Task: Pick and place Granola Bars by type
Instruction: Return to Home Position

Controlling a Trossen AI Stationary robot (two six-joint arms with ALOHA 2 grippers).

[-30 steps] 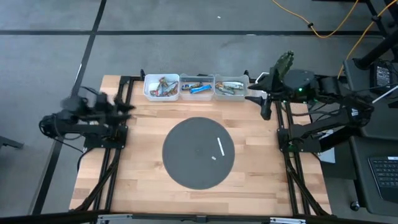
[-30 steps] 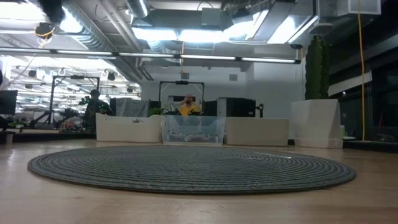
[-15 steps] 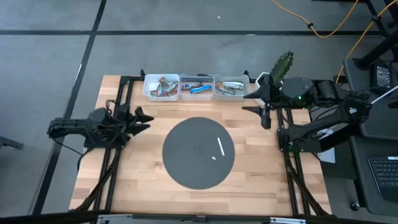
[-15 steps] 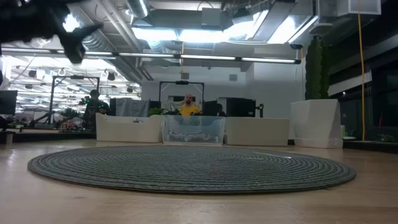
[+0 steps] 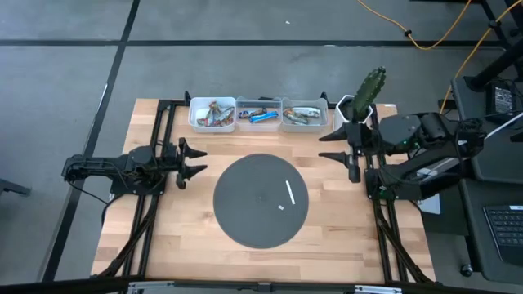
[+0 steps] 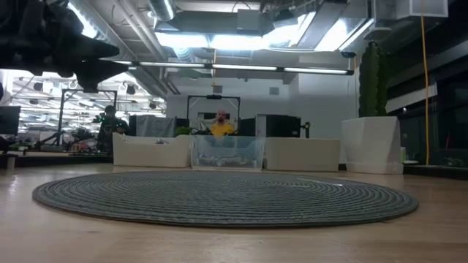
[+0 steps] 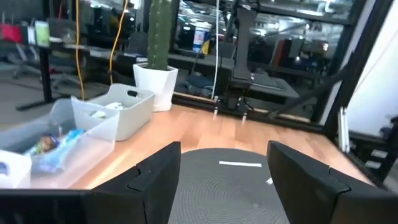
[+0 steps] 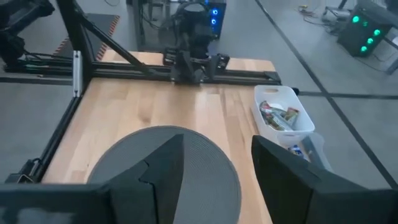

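Note:
The granola bars lie sorted in three small bins at the table's far edge: red-orange ones in the left bin [image 5: 212, 114], blue ones in the middle bin [image 5: 259, 114], silver ones in the right bin [image 5: 304, 115]. My left gripper [image 5: 192, 160] hangs open and level at the left rim of the round grey mat [image 5: 261, 198], nothing between its fingers [image 7: 158, 180]. My right gripper [image 5: 341, 151] stands open beyond the mat's far right edge, also holding nothing [image 8: 217, 180]. A thin white strip [image 5: 289, 193] lies on the mat.
A cactus in a white pot [image 5: 366, 94] stands at the far right corner beside the bins. Black frame rails run along the table's left [image 5: 151, 212] and right [image 5: 384, 220] sides. In the low view, people show in the room behind the bins [image 6: 227, 152].
My left gripper has come down and moved toward the mat, rolling a little, and now points level across the table. My right gripper has swung from beside the silver bin toward the table's near edge. Neither has changed its opening. The bars have not moved.

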